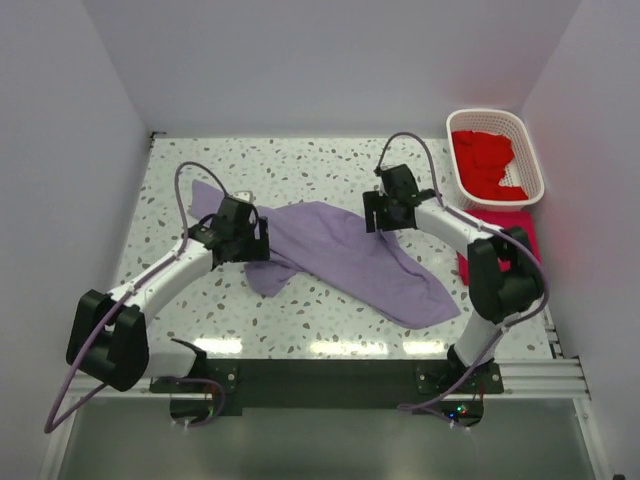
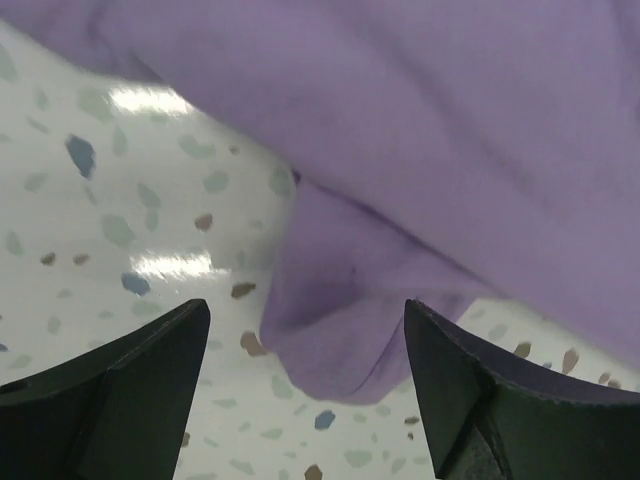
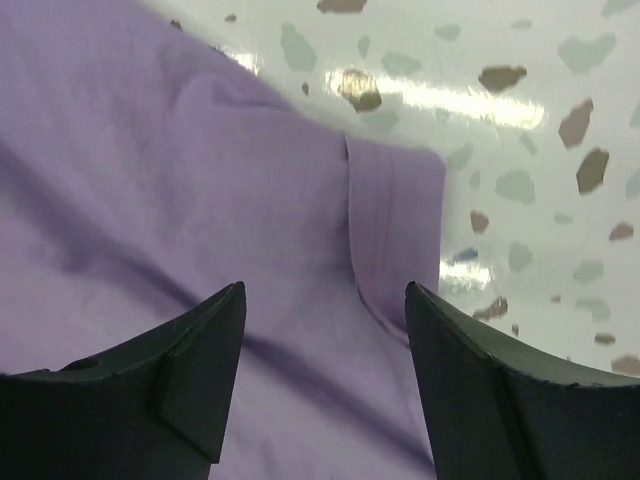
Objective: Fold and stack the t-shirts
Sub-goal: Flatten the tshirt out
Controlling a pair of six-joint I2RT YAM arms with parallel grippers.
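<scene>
From above, the lavender shirt lies loosely spread and slanted across the middle of the table, rumpled along its near edge. It looks light, limp and easily creased, so it should be taken by a hem or a corner and not by the slack middle. The left gripper sits at the shirt's left end and the right gripper at its far right edge. Red shirts fill the basket, and a pink shirt lies just in front of it.

At the left wrist, the fingers are spread wide with nothing pinched. A folded lobe of the lavender shirt lies between them.

At the right wrist, the fingers likewise stand apart over the lavender shirt, near a sleeve hem. Whether their tips brush the cloth is hard to say.
</scene>
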